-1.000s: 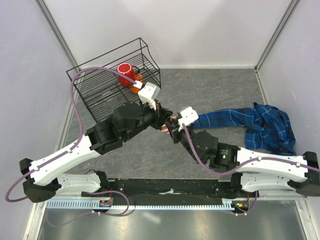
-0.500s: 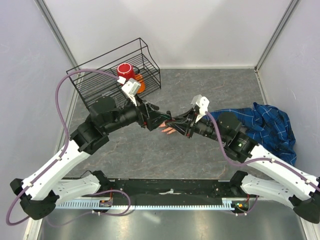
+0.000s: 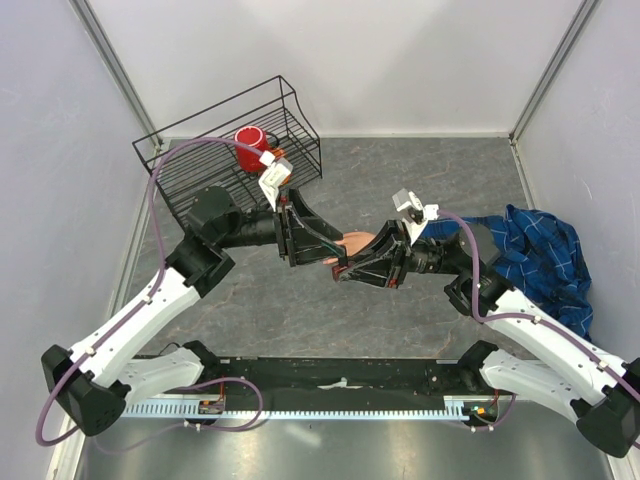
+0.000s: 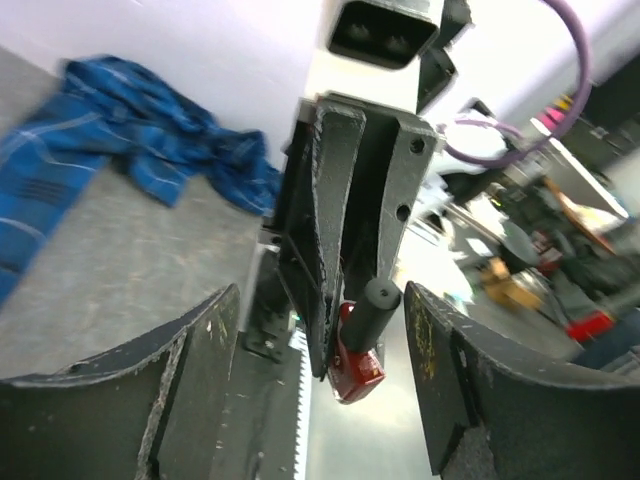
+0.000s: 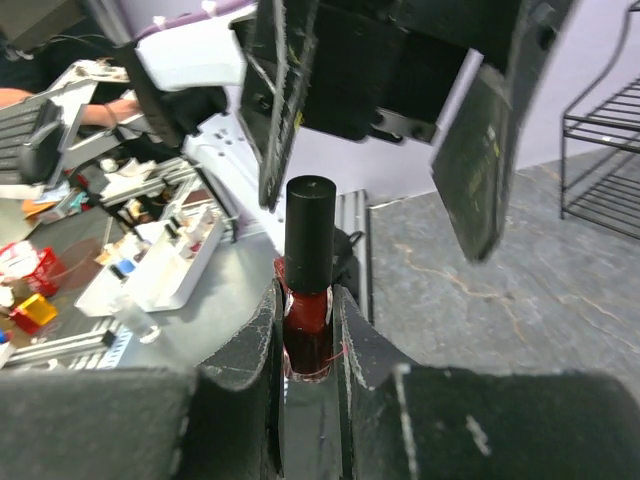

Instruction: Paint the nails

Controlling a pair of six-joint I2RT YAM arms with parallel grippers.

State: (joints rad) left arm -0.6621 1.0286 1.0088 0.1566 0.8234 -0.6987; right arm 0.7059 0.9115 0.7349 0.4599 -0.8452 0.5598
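A small dark red polish bottle point(image 5: 306, 330) with a tall black cap point(image 5: 308, 235) is clamped upright in my right gripper point(image 5: 307, 300), which is shut on its glass body. My left gripper point(image 4: 320, 300) faces it, open, with one finger on each side of the cap point(image 4: 376, 312) and a gap on both sides. From above, the two grippers, left point(image 3: 325, 245) and right point(image 3: 342, 272), meet tip to tip over the peach fake hand point(image 3: 358, 240). Its blue plaid cuff point(image 3: 530, 255) trails to the right. The nails are too small and too covered to make out.
A black wire basket point(image 3: 215, 165) stands at the back left with a red cup point(image 3: 250, 148) in it and an orange item point(image 3: 276, 165) beside the cup. The plaid cloth bunches up against the right wall.
My left gripper was shut and now stands open around the cap. Both grippers have swung up from beside the fake hand to face each other, and the right wrist has pulled back to the right.
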